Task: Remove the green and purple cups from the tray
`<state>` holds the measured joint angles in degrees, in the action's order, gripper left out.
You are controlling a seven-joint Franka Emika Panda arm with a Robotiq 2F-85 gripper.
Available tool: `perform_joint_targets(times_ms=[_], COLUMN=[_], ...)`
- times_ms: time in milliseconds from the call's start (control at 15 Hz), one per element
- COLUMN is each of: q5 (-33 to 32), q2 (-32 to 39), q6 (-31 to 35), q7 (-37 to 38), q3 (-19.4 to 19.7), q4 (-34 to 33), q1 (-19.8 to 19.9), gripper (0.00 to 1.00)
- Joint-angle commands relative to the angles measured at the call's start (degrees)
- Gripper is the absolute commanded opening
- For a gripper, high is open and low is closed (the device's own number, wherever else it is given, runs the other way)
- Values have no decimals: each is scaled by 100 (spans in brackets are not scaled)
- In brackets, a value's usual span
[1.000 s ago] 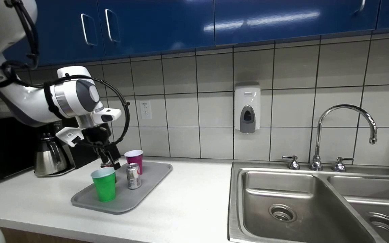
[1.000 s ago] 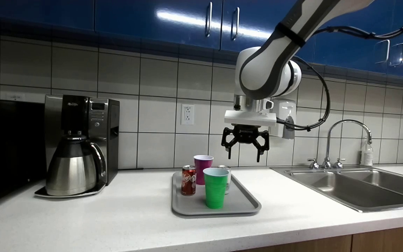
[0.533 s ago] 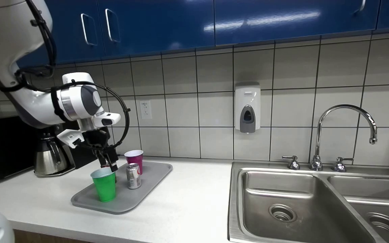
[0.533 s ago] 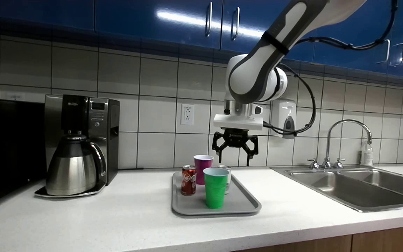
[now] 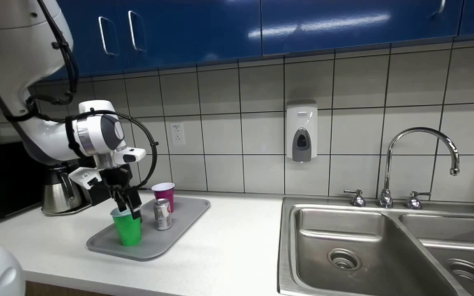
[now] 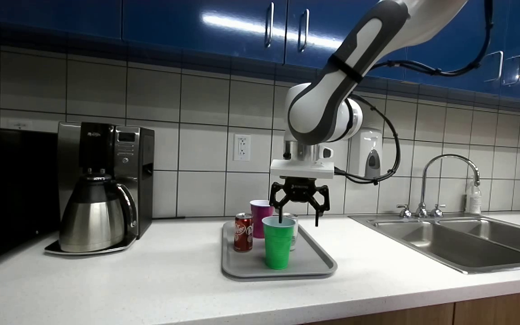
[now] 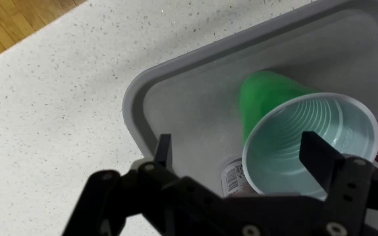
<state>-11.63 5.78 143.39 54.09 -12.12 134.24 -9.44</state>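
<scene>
Awaiting removal: tapered bright-green plastic cup (image 6: 278, 246), upright on flat grey rectangular tray (image 6: 307, 264), mouth partly beneath hand (image 6: 299, 223) | tapered purple plastic cup (image 5: 166, 195), also on tray, beyond hand | neither removed | hand spread, grasping nothing | silvery metal can (image 5: 162, 214) and tray's rim near hand; likely room past rim, over white counter (image 5: 237, 234)

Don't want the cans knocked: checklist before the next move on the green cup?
1. Gripper open, holding nothing: ok.
2. Green cup upright on tray: ok.
3. Gripper centred over green cup: not ok; in the wrist view one finger overlies its mouth.
4. That finger's tip clear of the rim: cannot tell.
5. Purple cup upright on tray: ok.
6. Safe gap from gripper to silvery can and red can: cannot tell.
</scene>
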Motion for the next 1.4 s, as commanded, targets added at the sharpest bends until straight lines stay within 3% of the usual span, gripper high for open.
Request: perform_joint_targets(times_ms=[0,467,533,667,1200,1333], q5=[-77,3,-15,-3,17,27], q2=[130,247,268,286,279,227], q6=[-132,-58,18,62,159,191], q7=[203,188,230,261,355,352], q3=[169,283,298,315,340,343], q4=[-134,-104,-87,-80,-53,-26], q1=[-208,-289,-298,-316,-375,-372], gripper=[100,100,75,66,3,0])
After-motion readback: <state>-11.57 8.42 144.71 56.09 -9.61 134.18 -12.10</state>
